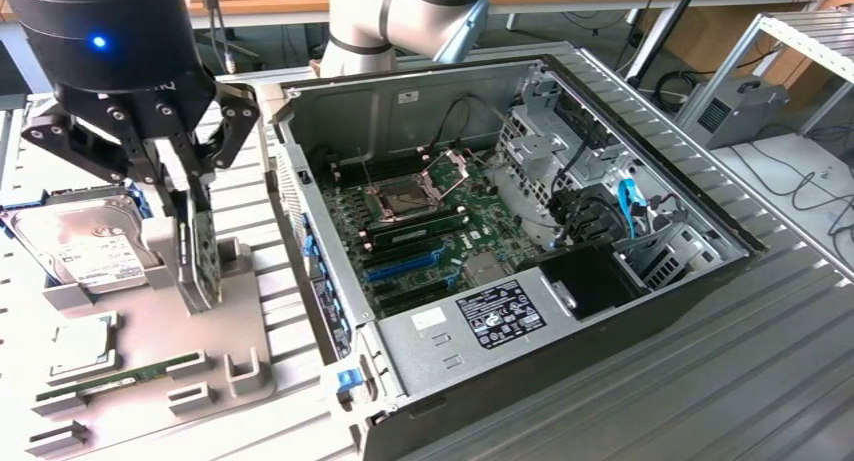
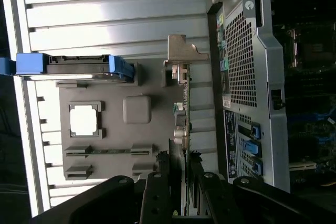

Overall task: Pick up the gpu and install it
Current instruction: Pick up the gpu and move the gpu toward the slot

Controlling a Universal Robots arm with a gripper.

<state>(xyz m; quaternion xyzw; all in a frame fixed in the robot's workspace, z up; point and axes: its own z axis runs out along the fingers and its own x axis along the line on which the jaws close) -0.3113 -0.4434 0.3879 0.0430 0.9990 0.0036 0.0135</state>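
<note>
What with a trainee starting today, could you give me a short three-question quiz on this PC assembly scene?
1. True or false: the gpu already sits in the motherboard.
2. The gripper is at which part? A hard drive, B gpu, C memory stick.
3. Fill in: the square chip lying flat in the gray tray is the ____.
Key: 1 false, it stands on edge in the tray; 2 B; 3 processor.
</note>
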